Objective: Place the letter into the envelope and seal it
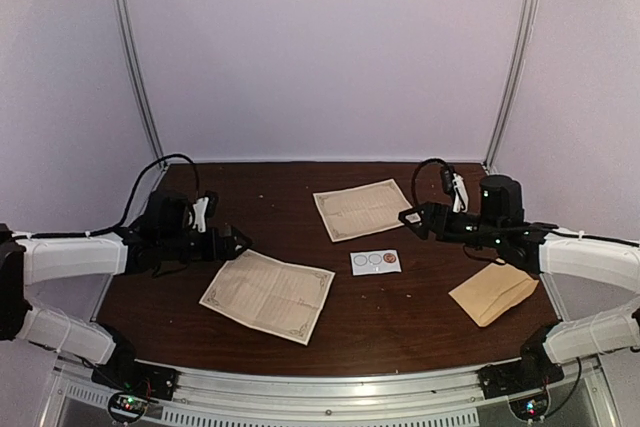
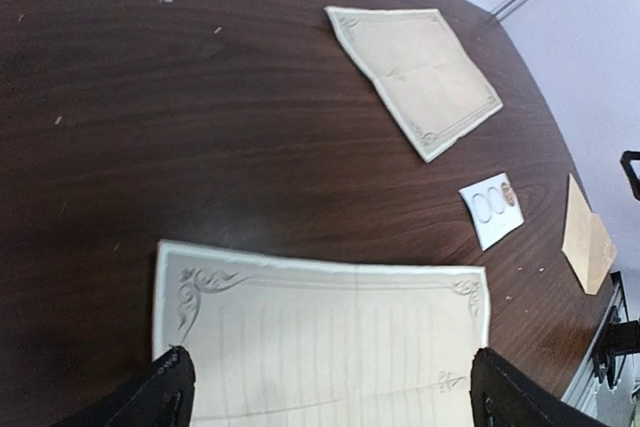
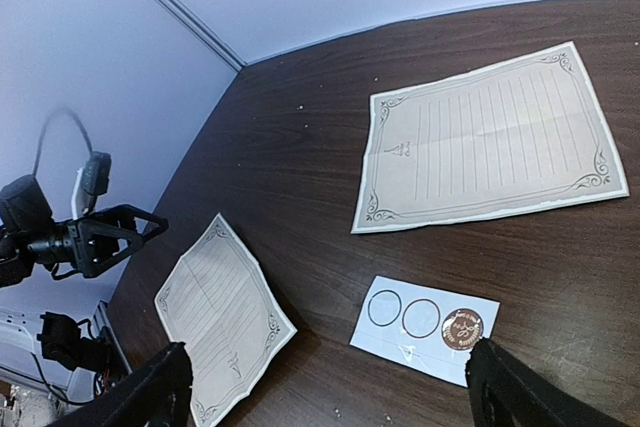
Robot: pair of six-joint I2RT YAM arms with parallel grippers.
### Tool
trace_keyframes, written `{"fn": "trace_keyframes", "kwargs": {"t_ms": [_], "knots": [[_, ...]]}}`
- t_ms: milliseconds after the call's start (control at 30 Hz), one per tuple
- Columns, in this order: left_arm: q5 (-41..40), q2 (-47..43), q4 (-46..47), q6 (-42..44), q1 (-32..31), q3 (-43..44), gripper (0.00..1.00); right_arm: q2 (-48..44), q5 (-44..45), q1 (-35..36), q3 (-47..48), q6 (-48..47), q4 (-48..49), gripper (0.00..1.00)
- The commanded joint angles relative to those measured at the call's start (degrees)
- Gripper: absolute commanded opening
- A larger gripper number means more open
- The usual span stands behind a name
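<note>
Two cream letter sheets with ornate borders lie on the dark wooden table. The nearer letter (image 1: 268, 294) (image 2: 320, 332) (image 3: 222, 312) lies flat just below my left gripper (image 1: 238, 241) (image 2: 330, 399), which hovers open over its edge and holds nothing. The second letter (image 1: 362, 209) (image 2: 415, 65) (image 3: 490, 137) lies at the back centre. The tan envelope (image 1: 493, 292) (image 2: 586, 237) rests at the right, under my right forearm. My right gripper (image 1: 410, 218) (image 3: 330, 399) hangs open and empty above the sticker card.
A small white card (image 1: 375, 262) (image 2: 492, 209) (image 3: 425, 327) with two ring outlines and one brown round sticker lies between the letters. Pale walls with metal rails (image 1: 130, 47) enclose the table's back and sides. The left gripper (image 3: 100, 237) shows in the right wrist view.
</note>
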Motion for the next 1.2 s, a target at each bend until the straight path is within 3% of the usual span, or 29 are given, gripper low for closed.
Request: {"fn": "trace_keyframes", "kwargs": {"t_ms": [0,167,467,900,1167], "knots": [[5.21,-1.57,-3.43,-1.5,4.89,-3.75,0.98,0.96,-1.22,2.02,-1.33,3.55,3.15,0.95],[10.36,1.87,0.1,-1.12,9.92,-6.49,0.88,2.08,-1.22,3.7,-1.82,4.5,4.28,0.94],[13.52,7.22,2.91,0.19,13.19,-6.73,0.68,1.83,-0.05,4.39,-1.24,4.56,3.87,0.94],[15.41,9.43,3.09,0.13,13.55,-7.43,0.45,2.9,0.51,4.73,-0.26,4.2,3.05,0.94],[15.91,9.83,5.01,-1.09,13.55,-8.66,0.36,2.64,0.86,4.93,-0.23,4.29,2.72,0.94]]}}
